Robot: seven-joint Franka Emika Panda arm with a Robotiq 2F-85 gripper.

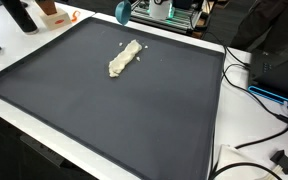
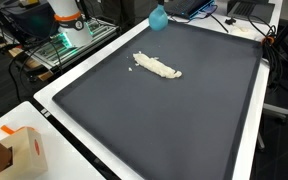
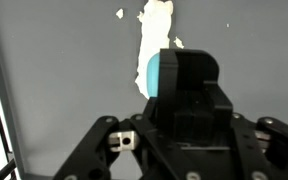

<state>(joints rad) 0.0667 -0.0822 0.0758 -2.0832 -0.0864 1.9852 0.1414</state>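
On the far half of the dark mat (image 1: 44, 110) lies a pale lump (image 1: 124, 60), long and crumpled, with small crumbs (image 3: 121, 13) just beside it. A teal object (image 1: 122, 12) shows above the mat. The gripper (image 3: 184, 70) hangs over the mat near the lump's end; the teal object is held between its fingers, though how far parted they are cannot be told.

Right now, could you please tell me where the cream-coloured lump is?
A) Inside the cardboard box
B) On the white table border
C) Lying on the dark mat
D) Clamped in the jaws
C: in both exterior views the cream lump lies flat near the middle of the dark mat, with a few small crumbs beside it and nothing holding it.
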